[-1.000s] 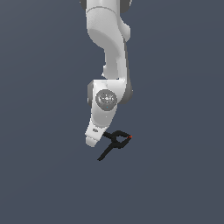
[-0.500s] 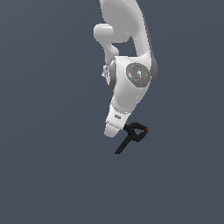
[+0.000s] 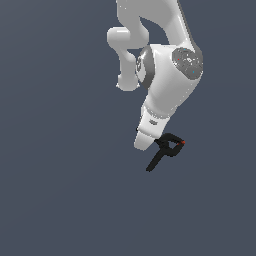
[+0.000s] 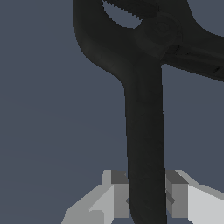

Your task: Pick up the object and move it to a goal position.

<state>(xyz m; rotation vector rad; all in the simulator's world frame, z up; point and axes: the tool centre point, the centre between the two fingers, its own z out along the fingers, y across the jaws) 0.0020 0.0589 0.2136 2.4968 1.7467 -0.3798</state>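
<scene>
**Wrist view: clamp handle between my fingers**

Wrist view shows it best, so I begin there and read across. First comes one of my grey fingers (image 4: 114,194), its inner face pressed against the side of a thick black handle. That handle belongs to the spring clamp (image 4: 144,131), and it runs straight out from between my fingertips toward the pivot, a round boss with a ring moulded into it. Past the pivot a toothed edge curves away on one side and a second black limb angles off on the other. On the far side of the handle sits my other finger, grey again with a lighter block behind it, also touching the handle. My gripper (image 4: 145,199) is therefore closed down to the width of that one handle and has hold of it; I see no gap on either side.

In the exterior view my white arm (image 3: 167,90) comes down from above, and its lowest link ends just above the spring clamp (image 3: 165,150). My fingers themselves are hidden there behind the link. The clamp hangs off the tip of the arm: one thin handle reaches down toward the exterior view's left, the other runs up-left to my gripper, mostly hidden behind the arm's tip, the looped jaw sits toward the exterior view's right, and a tiny red tip (image 3: 183,143) marks its far end. Plain dark grey background lies all round it.
</scene>
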